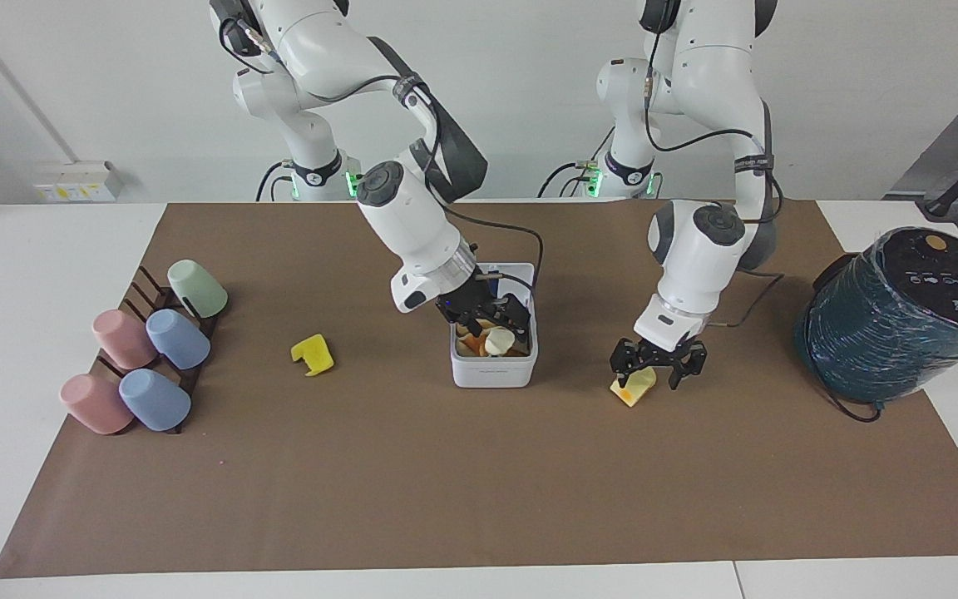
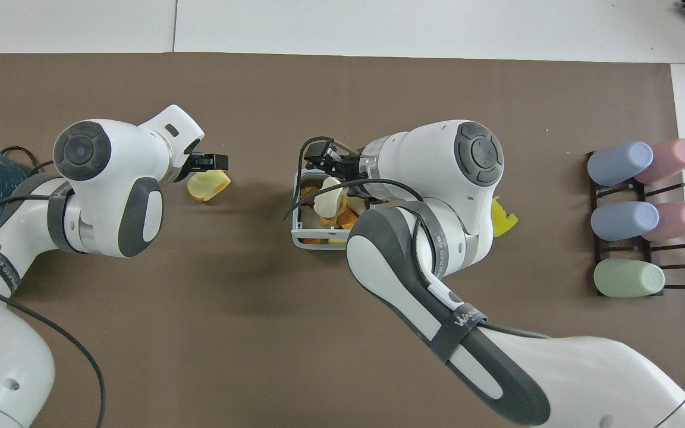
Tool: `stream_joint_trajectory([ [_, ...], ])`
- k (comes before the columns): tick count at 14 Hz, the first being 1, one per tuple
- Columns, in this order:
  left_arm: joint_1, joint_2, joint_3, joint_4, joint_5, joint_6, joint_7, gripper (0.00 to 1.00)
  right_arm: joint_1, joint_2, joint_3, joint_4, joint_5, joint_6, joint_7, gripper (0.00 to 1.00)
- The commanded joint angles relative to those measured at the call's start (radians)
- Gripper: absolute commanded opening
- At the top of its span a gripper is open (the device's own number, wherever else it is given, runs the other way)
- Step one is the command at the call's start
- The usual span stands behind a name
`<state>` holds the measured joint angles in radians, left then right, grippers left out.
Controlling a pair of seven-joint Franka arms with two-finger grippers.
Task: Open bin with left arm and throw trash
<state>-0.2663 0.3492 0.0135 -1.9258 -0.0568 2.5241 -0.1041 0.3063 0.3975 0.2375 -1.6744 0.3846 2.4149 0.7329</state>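
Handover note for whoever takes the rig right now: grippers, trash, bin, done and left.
Right gripper: over the open bin, cream lump at its tips; grip state unclear.
Left gripper: open, still above the yellow-orange wedge on the mat, toward the left arm's end.
Yellow notched chunk: untouched on the mat, toward the right arm's end.
Done: lid up, scraps in bin.
Left: grasp and bin the wedge, then the chunk.
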Motion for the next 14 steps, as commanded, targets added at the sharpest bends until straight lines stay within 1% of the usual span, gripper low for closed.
stream_joint_trajectory([
  [1,0.009,-0.006,-0.003,-0.010,-0.001,0.013,0.034,1.00,-0.022,-0.052,-0.010,-0.011,-0.044,-0.006,-0.009,1.00],
  [3,-0.002,-0.006,-0.003,-0.024,0.000,0.007,0.034,1.00,-0.082,-0.084,-0.010,-0.011,-0.157,-0.048,-0.010,1.00],
  [4,-0.005,-0.006,-0.003,-0.030,0.012,0.005,0.032,1.00,-0.126,-0.089,-0.009,-0.011,-0.243,-0.068,-0.026,1.00],
  [5,-0.008,-0.006,-0.003,-0.035,0.037,-0.004,0.032,1.00,-0.162,-0.092,-0.007,-0.025,-0.325,-0.071,-0.071,1.00],
  [6,-0.010,-0.006,-0.003,-0.047,0.061,-0.007,0.032,1.00,-0.206,-0.098,-0.006,-0.044,-0.354,-0.079,-0.148,1.00],
  [7,-0.013,-0.006,-0.003,-0.058,0.078,-0.007,0.032,1.00,-0.248,-0.108,-0.006,-0.089,-0.361,-0.079,-0.255,1.00],
  [9,-0.016,-0.006,-0.003,-0.061,0.081,-0.007,0.032,1.00,-0.333,-0.140,-0.007,-0.209,-0.363,-0.062,-0.526,1.00],
  [11,-0.016,-0.004,-0.004,-0.071,0.081,0.005,0.032,1.00,-0.407,-0.155,-0.006,-0.293,-0.363,-0.062,-0.790,1.00],
  [12,-0.018,-0.002,-0.004,-0.073,0.081,0.010,0.032,1.00,-0.427,-0.157,-0.006,-0.324,-0.363,-0.062,-0.866,1.00],
  [14,-0.016,0.010,-0.004,-0.073,0.081,0.019,0.030,1.00,-0.443,-0.166,-0.006,-0.384,-0.363,-0.062,-0.903,1.00],
])
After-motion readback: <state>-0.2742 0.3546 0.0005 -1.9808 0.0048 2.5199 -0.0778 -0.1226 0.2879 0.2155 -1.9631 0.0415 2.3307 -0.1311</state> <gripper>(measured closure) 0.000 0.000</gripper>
